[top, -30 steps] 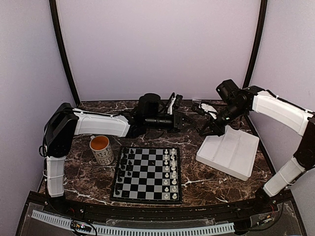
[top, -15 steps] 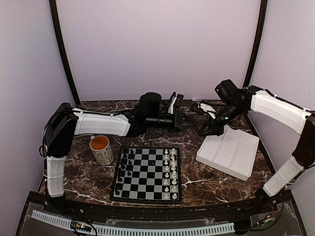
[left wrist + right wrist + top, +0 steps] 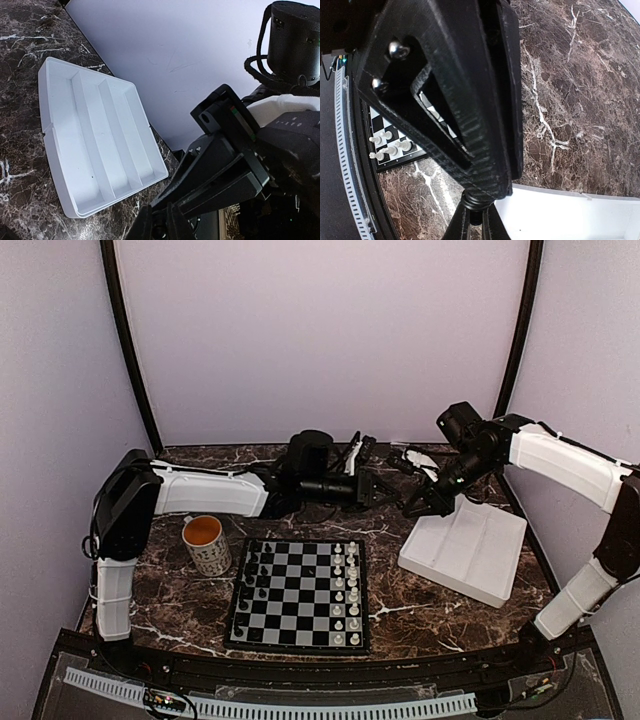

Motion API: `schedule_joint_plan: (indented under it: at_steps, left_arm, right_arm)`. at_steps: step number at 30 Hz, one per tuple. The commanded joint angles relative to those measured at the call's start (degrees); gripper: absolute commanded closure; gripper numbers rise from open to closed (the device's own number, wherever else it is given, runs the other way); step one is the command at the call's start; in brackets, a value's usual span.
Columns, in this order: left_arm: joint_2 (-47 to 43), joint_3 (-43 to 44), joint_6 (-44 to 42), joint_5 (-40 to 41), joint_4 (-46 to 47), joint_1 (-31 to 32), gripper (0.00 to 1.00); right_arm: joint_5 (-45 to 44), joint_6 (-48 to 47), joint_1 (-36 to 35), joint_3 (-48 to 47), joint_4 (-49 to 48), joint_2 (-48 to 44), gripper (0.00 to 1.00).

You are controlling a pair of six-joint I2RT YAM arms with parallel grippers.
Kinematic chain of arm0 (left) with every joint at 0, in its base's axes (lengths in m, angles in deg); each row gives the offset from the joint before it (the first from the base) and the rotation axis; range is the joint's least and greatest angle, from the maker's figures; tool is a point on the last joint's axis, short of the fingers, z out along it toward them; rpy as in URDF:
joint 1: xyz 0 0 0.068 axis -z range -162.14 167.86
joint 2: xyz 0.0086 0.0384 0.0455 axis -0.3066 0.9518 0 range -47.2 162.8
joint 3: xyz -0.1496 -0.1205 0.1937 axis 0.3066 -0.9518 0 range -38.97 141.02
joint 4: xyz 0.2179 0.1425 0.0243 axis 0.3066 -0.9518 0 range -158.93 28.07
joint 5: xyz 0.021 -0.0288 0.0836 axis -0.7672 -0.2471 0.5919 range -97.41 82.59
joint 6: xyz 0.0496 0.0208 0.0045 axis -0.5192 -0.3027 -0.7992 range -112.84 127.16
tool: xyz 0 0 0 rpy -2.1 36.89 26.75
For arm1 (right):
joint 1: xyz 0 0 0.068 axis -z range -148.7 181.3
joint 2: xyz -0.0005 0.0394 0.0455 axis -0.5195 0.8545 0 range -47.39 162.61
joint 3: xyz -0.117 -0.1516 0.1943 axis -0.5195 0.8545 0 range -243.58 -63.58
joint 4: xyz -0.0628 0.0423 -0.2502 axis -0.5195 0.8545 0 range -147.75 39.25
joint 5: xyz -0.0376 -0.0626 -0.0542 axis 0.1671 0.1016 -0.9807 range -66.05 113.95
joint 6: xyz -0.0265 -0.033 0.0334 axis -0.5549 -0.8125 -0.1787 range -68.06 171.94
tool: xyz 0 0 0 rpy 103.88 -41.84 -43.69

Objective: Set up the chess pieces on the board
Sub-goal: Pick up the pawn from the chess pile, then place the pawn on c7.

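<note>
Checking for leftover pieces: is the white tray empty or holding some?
Empty: the white tray shows only bare compartments in the left wrist view.

Dark brown, white-veined marble-look worktop (image 3: 430, 615), polished and reflective. Moulded white rectangular plastic tray (image 3: 60, 125), smooth with a satin sheen; flat square black-framed, grey-and-black checked chessboard (image 3: 296, 602), smooth, low gloss; speckled cream ceramic mug (image 3: 212, 555), glazed. Tiny white chess figures (image 3: 387, 145), smooth plastic by the look; white arm shells (image 3: 205, 495), hard smooth plastic, slightly glossy.
</note>
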Motion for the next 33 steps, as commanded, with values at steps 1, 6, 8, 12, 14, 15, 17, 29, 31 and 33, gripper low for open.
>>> schedule_joint_plan:
  at_steps: [1,6,8,12,14,15,17,29,31,33]
  left_arm:
    - [-0.5,1.8,-1.4,0.4,-1.1,0.5,0.89]
    - [-2.9,1.9,-5.2,2.1,-4.1,0.5,0.94]
    - [-4.6,1.3,-7.7,4.5,-7.7,0.5,0.94]
    - [-13.5,-3.4,-18.4,11.8,-17.8,0.5,0.94]
    - [-18.2,-7.3,-22.5,16.7,-23.0,0.5,0.94]
    - [-19.9,-10.1,-23.7,18.4,-26.7,0.6,0.94]
    - [-24.4,-14.1,-26.6,23.4,-31.8,0.7,0.94]
    - [-44.7,-37.3,-26.8,36.7,-44.6,3.9,0.96]
    - [-45.3,-39.7,-26.6,37.5,-44.8,5.3,0.96]
    - [-45.1,-41.4,-26.0,39.7,-45.8,7.3,0.96]
  right_arm:
    - [1.4,0.7,-0.4,-1.3,-0.2,0.2,0.93]
    - [0.5,0.2,-0.4,0.9,-0.9,-0.2,0.94]
    - [-0.5,-0.2,-0.4,2.9,-1.7,-0.9,0.93]
    - [-2.1,-0.7,-0.4,6.7,-3.7,-2.1,0.93]
    - [-2.5,-0.9,-0.3,8.1,-4.7,-2.4,0.93]
    - [-2.6,-0.9,-0.3,8.7,-5.1,-2.4,0.93]
    - [-2.5,-0.9,-0.2,9.3,-5.8,-2.4,0.93]
    - [-2.1,-0.7,-0.2,8.2,-5.8,-1.8,0.93]
    - [-2.1,-0.7,-0.2,8.1,-5.7,-1.7,0.93]
    - [-2.2,-0.7,-0.3,8.0,-5.6,-1.5,0.93]
